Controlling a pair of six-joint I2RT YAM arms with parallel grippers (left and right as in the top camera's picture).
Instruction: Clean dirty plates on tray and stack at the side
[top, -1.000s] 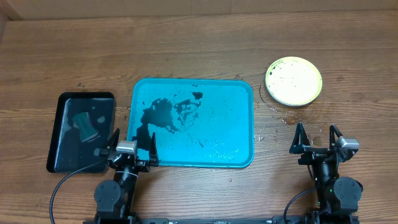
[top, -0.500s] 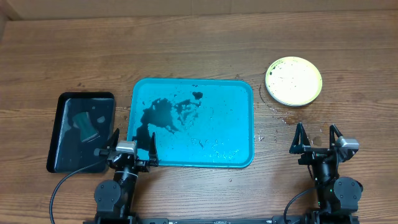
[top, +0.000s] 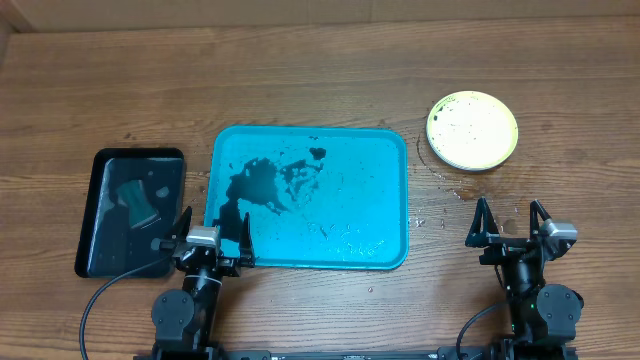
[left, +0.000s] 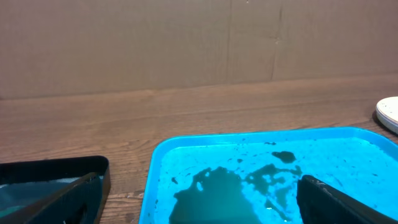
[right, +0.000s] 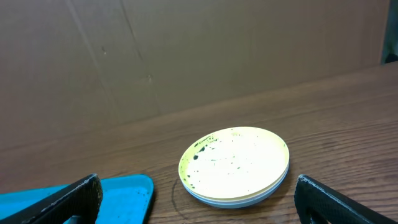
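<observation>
Overhead: plates (top: 472, 131) in a stack beside the smudged tray (top: 372, 205)

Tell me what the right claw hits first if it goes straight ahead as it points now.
Probably the plate stack: it lies ahead, roughly centred in the wrist view of the right claw. Height is unclear, so the claw might pass over it.

At table (top: 300, 80) centre: large tray (top: 370, 200). Left of it, just beside, not touching: small tray (top: 135, 153), a block (top: 135, 200) lying inside. Puddle (top: 262, 182) in left half of large tray. Right of large tray and further back, well apart: plates (top: 472, 130), stacked, directly on table. Near edge: left gripper (top: 215, 220) at large tray's front-left corner; right gripper (top: 508, 208) in front of plates, apart from them.
</observation>
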